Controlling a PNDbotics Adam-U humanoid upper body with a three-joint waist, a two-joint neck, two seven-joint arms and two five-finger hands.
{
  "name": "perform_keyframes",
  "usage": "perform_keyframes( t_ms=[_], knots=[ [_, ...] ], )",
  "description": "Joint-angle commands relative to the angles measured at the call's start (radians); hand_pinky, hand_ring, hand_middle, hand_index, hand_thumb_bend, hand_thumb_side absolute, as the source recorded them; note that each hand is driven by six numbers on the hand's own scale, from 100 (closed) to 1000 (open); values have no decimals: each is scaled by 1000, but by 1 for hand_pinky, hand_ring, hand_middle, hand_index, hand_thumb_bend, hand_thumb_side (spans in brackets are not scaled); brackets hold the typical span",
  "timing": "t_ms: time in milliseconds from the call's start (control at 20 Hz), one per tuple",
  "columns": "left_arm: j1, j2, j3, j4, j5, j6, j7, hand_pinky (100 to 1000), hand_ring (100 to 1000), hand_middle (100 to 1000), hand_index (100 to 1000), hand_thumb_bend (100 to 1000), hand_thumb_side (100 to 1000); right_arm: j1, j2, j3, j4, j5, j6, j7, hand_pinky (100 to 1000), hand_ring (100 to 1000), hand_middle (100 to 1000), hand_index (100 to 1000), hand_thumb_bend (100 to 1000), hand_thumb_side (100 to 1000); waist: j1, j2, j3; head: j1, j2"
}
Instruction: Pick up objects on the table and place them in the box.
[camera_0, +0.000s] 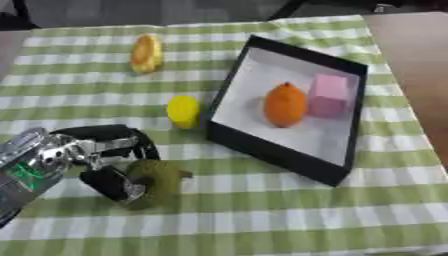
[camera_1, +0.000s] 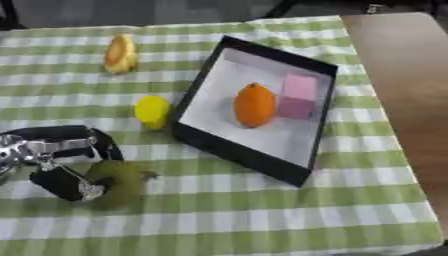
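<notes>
My left hand (camera_0: 109, 160) reaches in from the lower left, its fingers and thumb curled round an olive-green fruit (camera_0: 156, 181) low on the checked cloth. A yellow object (camera_0: 183, 111) stands just left of the black box (camera_0: 262, 150). Farther back lies a browned, yellow bread roll. Inside the box, on its white floor, sit an orange fruit (camera_0: 285, 104) and a pink block (camera_0: 329, 95) side by side. My right hand shows in neither view.
A green-and-white checked cloth (camera_0: 262, 220) covers the table. Bare brown tabletop (camera_1: 402, 100) runs along the right side. The box lies askew, its near black wall facing the green fruit.
</notes>
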Motion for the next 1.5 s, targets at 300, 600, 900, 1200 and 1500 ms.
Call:
perform_keyframes(
  t_ms=[300,600,900,1200,1500],
  knots=[
    [-26,1,28,-14,-46,-54,2,739,753,672,717,100,174,-2,-33,-23,-4,4,-5,-3,868,882,764,837,100,498,-17,6,0,-1,-2],
    [-31,45,93,-126,-38,-98,31,696,710,619,665,100,175,5,-35,-26,-1,6,-6,-5,868,882,764,837,100,498,-14,5,4,-5,-2],
    [-53,71,153,-188,-7,-148,75,676,685,590,633,100,176,10,-39,-30,0,3,-9,-7,868,882,765,837,100,498,-12,1,6,-8,-2],
    [-134,52,196,-189,22,-231,135,669,673,584,626,100,156,14,-42,-35,-2,-3,-12,-10,868,882,764,837,100,503,-12,-5,10,-13,-2],
    [-241,-29,211,-189,5,-244,168,673,677,589,631,100,119,7,-43,-34,-4,-9,-13,-9,868,881,762,837,100,500,-12,-9,4,-13,-2]
  ],
)
